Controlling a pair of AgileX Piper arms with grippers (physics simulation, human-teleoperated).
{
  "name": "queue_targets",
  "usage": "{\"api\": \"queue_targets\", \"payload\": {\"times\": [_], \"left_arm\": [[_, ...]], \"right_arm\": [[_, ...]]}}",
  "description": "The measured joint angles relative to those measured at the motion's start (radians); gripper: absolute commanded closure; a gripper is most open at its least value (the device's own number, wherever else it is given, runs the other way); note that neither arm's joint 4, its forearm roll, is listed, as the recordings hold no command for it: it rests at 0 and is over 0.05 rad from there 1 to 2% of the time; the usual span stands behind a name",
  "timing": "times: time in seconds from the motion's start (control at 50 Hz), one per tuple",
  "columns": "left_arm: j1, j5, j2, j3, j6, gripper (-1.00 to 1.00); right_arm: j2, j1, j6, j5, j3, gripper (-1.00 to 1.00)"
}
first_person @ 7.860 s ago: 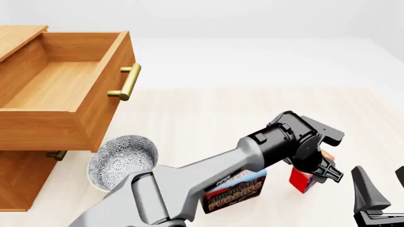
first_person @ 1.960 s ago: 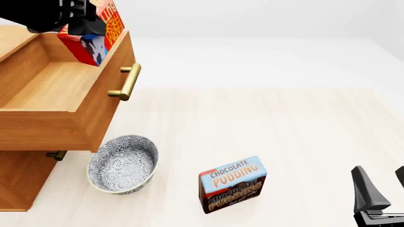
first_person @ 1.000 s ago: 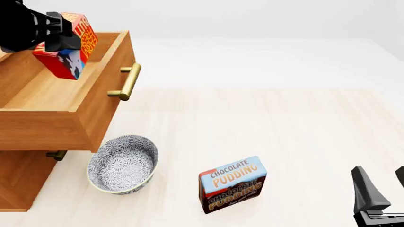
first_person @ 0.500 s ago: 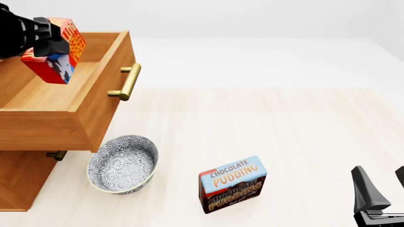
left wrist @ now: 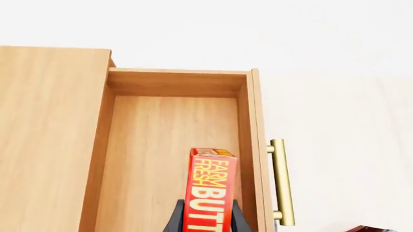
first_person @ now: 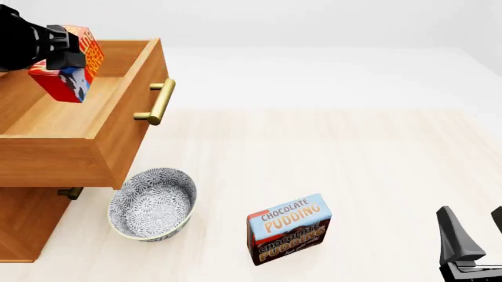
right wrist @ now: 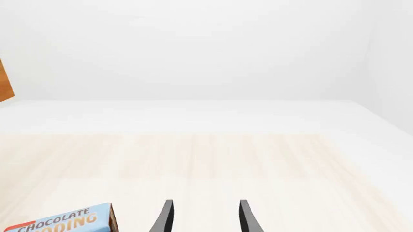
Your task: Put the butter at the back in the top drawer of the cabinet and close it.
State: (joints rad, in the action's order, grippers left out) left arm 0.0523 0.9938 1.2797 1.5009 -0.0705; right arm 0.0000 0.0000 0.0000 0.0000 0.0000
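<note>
A pale wood-grain table (first_person: 330, 158) runs back to a plain white backdrop. Front view: the cabinet (first_person: 32, 217) stands at the left edge with the top drawer (first_person: 86, 135) pulled fully out, its brass bar handle (first_person: 159, 102) facing right. The left gripper (first_person: 59, 50) enters from the upper left, clamped on the butter (first_person: 69, 67), which hangs tilted above the drawer's interior, clear of the drawer floor. A patterned bowl (first_person: 151, 203) sits on the table just below the drawer front. A Chocolate Pudding box (first_person: 288, 228) stands well to the right of the bowl. The right gripper (first_person: 474, 247) shows at the lower right corner, near the table, holding nothing. Left wrist view: the camera looks straight down into the open drawer; the butter (left wrist: 211, 191) is gripped between the two dark fingers (left wrist: 174, 221), its red face lettered "FARM FRESH" toward the lens, positioned over the half of the drawer nearer the handle (left wrist: 281, 181). The drawer floor below it is bare wood. Right wrist view: the right gripper (right wrist: 202, 217) has its fingers spread apart with only table between them; a corner of the pudding box (right wrist: 61, 223) shows beside it.
</note>
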Motion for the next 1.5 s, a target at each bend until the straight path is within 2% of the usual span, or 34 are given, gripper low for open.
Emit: {"api": "queue_targets", "payload": {"times": [0.8, 1.5], "left_arm": [[-0.076, -0.034, 0.101, 0.015, 0.025, 1.0], [-0.105, -0.101, 0.138, -0.025, 0.014, 1.0]], "right_arm": [[0.0, 0.0, 0.0, 0.0, 0.0, -1.0], [0.0, 0.0, 0.0, 0.0, 0.0, -1.0]]}}
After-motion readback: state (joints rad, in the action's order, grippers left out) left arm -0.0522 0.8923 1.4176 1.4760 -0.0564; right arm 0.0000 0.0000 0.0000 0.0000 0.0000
